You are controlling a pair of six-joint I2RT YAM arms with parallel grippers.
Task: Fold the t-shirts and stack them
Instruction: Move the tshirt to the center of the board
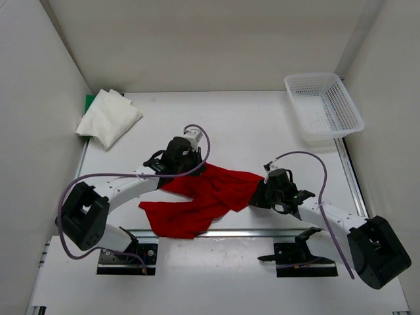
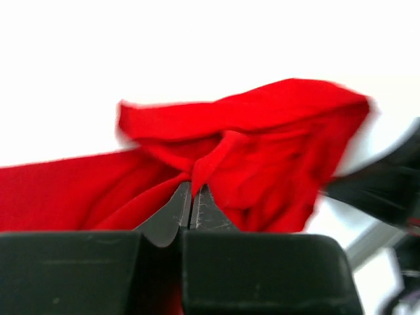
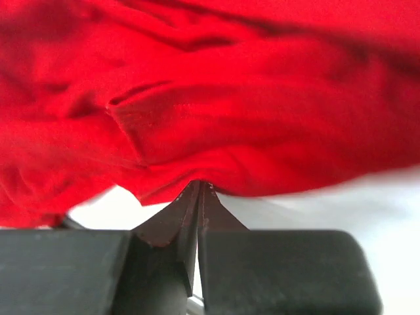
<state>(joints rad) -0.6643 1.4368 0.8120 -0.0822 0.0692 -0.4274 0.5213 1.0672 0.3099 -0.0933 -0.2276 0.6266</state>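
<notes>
The red t-shirt [image 1: 197,203] lies crumpled low in the frame's middle, the left gripper [image 2: 191,197] and right gripper [image 3: 199,190] each pinching its cloth. Next, I reckon, lift and spread it flat for folding.

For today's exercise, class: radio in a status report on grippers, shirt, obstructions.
Left gripper shut on red t-shirt. Right gripper shut on it too. Shirt crumpled, not folded. Basket stands apart, far right.
</notes>
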